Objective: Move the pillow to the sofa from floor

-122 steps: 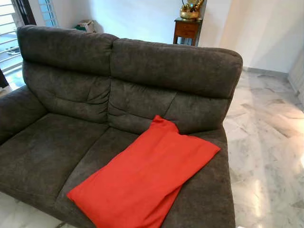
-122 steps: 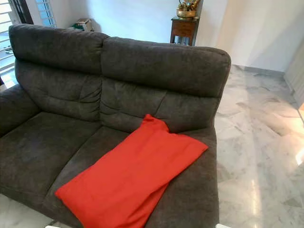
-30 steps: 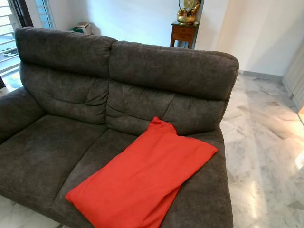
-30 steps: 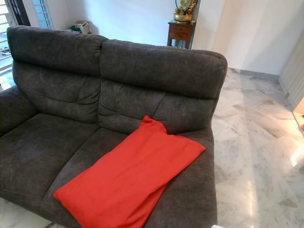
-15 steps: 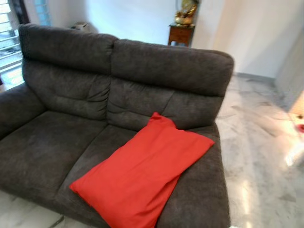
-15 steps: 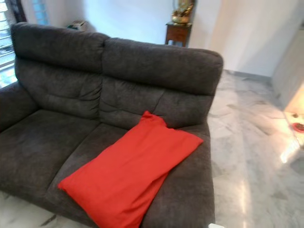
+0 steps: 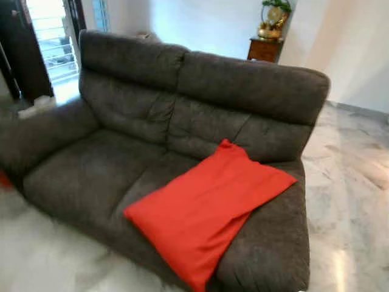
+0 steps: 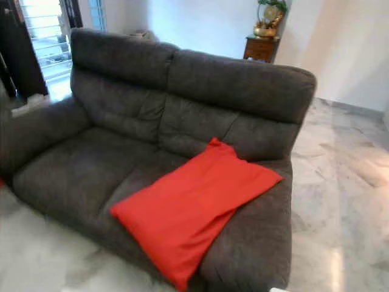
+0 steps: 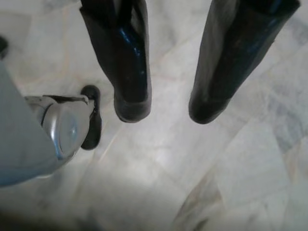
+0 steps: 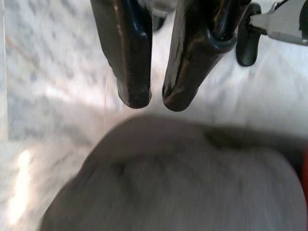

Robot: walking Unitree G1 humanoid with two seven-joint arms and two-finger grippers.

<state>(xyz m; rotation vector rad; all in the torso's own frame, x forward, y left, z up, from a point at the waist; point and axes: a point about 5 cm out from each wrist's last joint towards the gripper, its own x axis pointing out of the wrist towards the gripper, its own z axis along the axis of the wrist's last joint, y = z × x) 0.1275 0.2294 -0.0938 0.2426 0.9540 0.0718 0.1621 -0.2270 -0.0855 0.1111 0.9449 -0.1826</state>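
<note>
The red pillow (image 7: 209,210) is lying flat on the right seat cushion of the dark grey two-seat sofa (image 7: 121,152), one corner touching the backrest and the opposite corner hanging just over the front edge. It is sitting in the same spot on the seat as a moment ago; only the camera is swinging to the left, so the sofa's left armrest (image 7: 42,137), a barred window (image 7: 51,36) and a dark door frame are now coming into sight, while the marble floor (image 7: 352,201) on the right is taking up less of the picture. The wooden side table (image 7: 264,50) with a brass ornament is standing behind the sofa.

The left gripper (image 9: 166,113) is hanging over the marble floor with its fingers apart and empty. The right gripper (image 10: 156,101) is hanging over the sofa's edge, its fingers nearly together, holding nothing.
</note>
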